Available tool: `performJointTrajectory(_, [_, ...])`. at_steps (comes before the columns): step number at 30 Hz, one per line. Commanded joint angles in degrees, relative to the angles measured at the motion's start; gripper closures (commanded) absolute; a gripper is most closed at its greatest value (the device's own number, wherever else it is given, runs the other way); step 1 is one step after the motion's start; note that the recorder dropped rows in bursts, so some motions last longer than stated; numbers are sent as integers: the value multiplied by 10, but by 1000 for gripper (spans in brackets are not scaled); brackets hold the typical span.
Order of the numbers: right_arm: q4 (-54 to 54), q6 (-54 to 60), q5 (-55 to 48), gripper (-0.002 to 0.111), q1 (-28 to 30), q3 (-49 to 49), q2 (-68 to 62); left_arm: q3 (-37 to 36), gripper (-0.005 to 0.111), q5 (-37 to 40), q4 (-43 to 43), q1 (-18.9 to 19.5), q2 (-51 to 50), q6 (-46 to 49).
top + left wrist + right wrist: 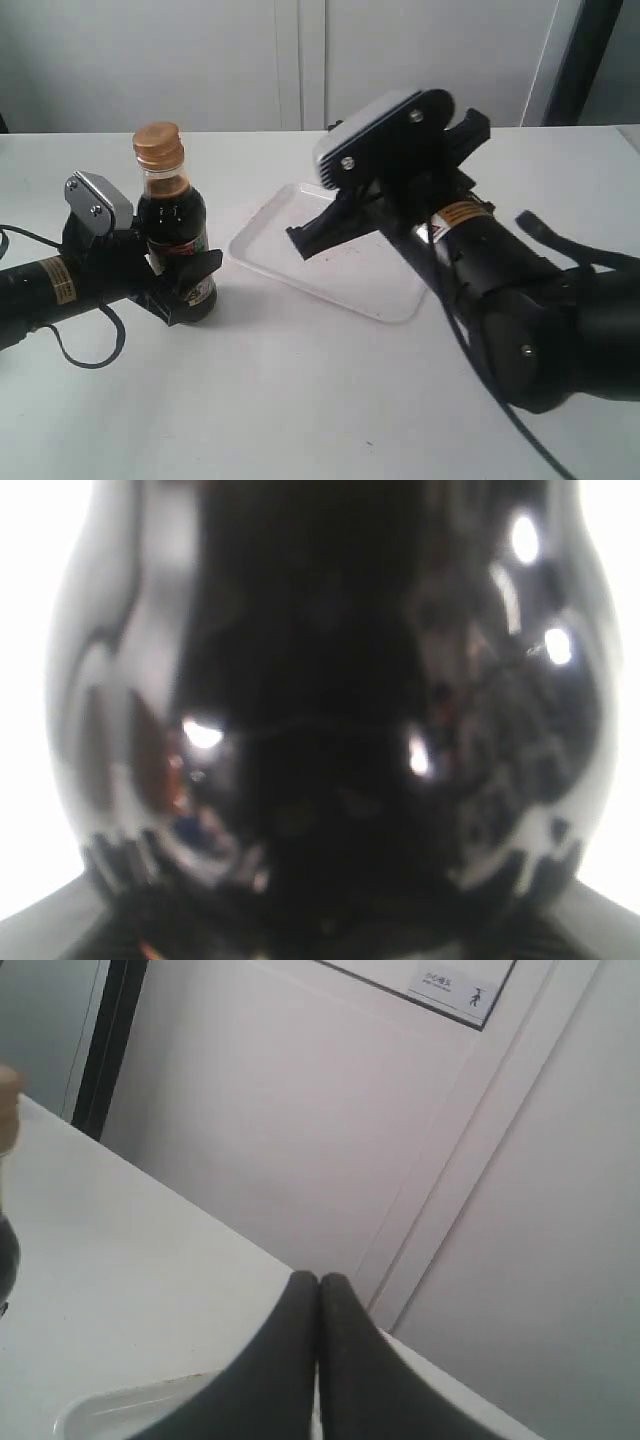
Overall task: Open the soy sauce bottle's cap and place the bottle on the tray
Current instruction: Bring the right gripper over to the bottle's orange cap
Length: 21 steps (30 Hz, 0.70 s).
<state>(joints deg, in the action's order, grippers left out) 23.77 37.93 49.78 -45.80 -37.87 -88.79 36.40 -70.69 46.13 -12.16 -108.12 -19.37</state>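
We see the soy sauce bottle (330,730) filling nearly our whole left wrist view, its dark glossy body bulging wide and blurred from closeness. Bright glints sit toward two o'clock, with smaller ones near centre. Pale background shows only at three and nine o'clock.

White table (300,420) before pale panelled wall (200,60)

One soy sauce bottle (174,228) with one cap (158,143); one tray (262,248); one table (300,400); two arms, one left gripper (185,285), one right gripper (305,238).
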Motion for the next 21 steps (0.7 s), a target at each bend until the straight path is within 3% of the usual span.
performJointTrajectory(1, [51,104,9,108,-34,-33,-25,-3,107,7,14,0,1,-1])
performJointTrajectory(16, [80,334,8,108,-85,-151,-137,-3,107,7,15,0,1,-1])
performJointTrajectory(21, [76,342,24,108,-91,-171,-164,-3,107,7,15,0,1,-1])
